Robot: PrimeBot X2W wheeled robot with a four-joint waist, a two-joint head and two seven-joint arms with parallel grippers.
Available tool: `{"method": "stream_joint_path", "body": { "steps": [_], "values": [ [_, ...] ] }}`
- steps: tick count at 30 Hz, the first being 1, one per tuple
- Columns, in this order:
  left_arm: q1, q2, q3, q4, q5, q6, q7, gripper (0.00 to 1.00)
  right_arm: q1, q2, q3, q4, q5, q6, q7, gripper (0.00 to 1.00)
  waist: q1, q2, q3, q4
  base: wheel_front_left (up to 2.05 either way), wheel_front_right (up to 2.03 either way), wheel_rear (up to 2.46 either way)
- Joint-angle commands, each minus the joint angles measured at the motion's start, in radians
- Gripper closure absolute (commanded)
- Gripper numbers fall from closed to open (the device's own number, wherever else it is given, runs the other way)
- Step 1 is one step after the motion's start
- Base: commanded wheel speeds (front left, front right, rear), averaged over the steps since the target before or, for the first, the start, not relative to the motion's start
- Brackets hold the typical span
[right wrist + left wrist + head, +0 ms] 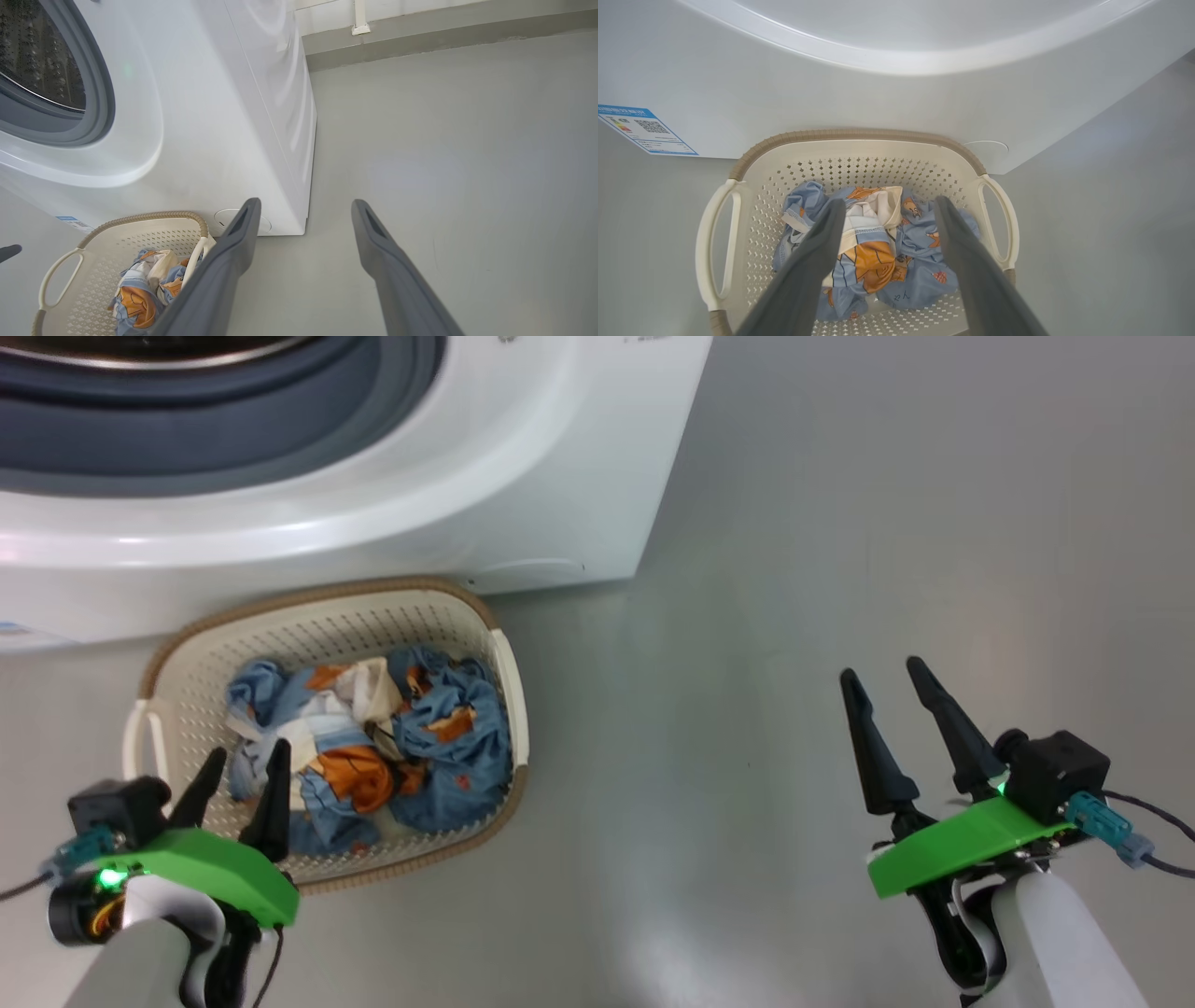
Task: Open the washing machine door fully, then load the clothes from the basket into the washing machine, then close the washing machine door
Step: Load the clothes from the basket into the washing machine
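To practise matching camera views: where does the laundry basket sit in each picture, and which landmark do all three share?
Head view: basket lower left.
Left wrist view: basket centre to bottom.
Right wrist view: basket bottom left corner.
Shared landmark: the white washing machine next to it.

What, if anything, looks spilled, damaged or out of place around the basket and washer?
Nothing stands out. The clothes lie bundled inside the basket, with none on the floor. The basket stands upright in front of the washer, with no visible damage.
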Motion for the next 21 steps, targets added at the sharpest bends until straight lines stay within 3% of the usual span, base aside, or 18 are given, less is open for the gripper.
{"method": "stream_joint_path", "body": {
  "steps": [1,10,21],
  "values": [
    [-0.042,0.047,0.009,0.02,-0.023,0.002,-0.006,0.0,-0.014,0.009,0.025,-0.03,-0.012,0.002,-0.012,0.0,0.0,0.0,0.089,-0.027,0.0,0.0,0.0],
    [-0.176,0.092,-0.104,0.176,-0.06,0.002,-0.006,0.0,-0.064,0.027,0.041,-0.056,-0.031,0.002,-0.012,0.0,0.0,0.0,0.206,-0.055,0.0,0.0,0.0],
    [-0.355,0.132,-0.296,0.361,-0.217,0.002,-0.001,0.0,-0.113,0.045,0.066,-0.088,-0.048,0.002,-0.012,0.0,0.0,0.0,0.312,-0.09,0.0,0.0,0.0]
  ]
}}
